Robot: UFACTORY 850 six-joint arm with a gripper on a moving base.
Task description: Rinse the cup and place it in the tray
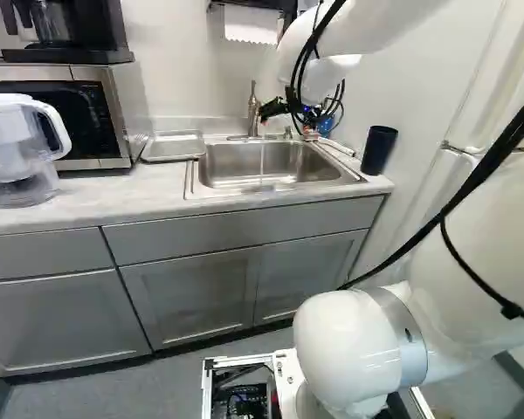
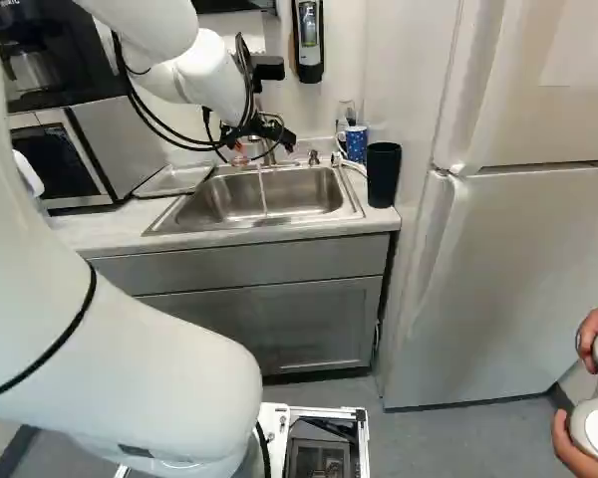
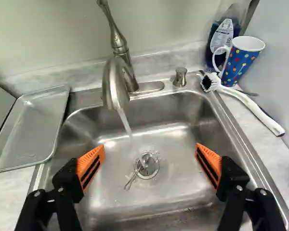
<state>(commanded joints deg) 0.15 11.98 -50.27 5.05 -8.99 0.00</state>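
Stainless steel sink (image 3: 168, 195), read as a clock face: centre at the drain (image 3: 147, 165), twelve at the tap (image 3: 118, 79).

Gripper (image 2: 265, 149) over the sink, fingers spread wide. In the wrist view its orange pads (image 3: 90, 166) flank the drain, one towards nine o'clock, the other towards three.

Tap running: thin stream of water (image 3: 125, 122) falling into the sink. A small metal piece (image 3: 132, 179) lies at the drain — kind not clear.

Cup (image 3: 238, 60), blue with coloured dots: on the counter outside the sink, between one and two o'clock. Upright, handle towards nine. Dark blue bottle (image 3: 224, 36) close behind it. White brush (image 3: 245, 102) at two, head by the sink's corner, handle angled out past the cup. Knob (image 3: 180, 77) on the rim between twelve and one.

Dark tumbler (image 2: 384, 174): on the counter, nearer three. Tray (image 3: 33, 125): metal, beside the sink towards ten — microwave (image 1: 118, 109) just beyond it.
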